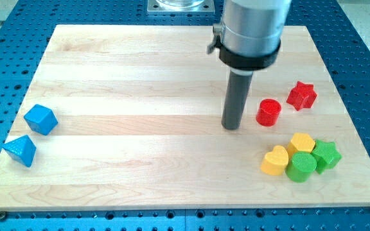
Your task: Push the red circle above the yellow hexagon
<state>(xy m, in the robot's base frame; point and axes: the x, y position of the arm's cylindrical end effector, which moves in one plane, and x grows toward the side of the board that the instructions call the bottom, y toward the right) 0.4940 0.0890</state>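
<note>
Eight small blocks sit on the pale wooden worktop (140,128) in front of you, and one dark rod comes down among them. The rod's lower end, my tip (230,127), rests on the wood right of centre. This end effector is a plain rod with nothing that opens or closes, and it holds nothing. The red circle (268,112) lies just beside the tip, toward the view's right and very slightly higher, with a narrow strip of bare wood between the two, so they are not touching. You would see it as a short upright red cylinder with a flat round top, standing squarely on its base. A red star (301,95) sits near it, up and to the view's right, apart from it. Below the red circle, toward the view's bottom right, four blocks are packed together: a yellow hexagon (302,142) at the top of the group, a yellow heart (275,160) at its lower left, a green circle (301,167) beneath it, and a green star (327,155) on the right. The red circle is above and to the left of the yellow hexagon, well clear of it. Far off at the view's left edge sit two blue blocks, a blue cube (41,119) and a blue triangle (21,151) below it.
</note>
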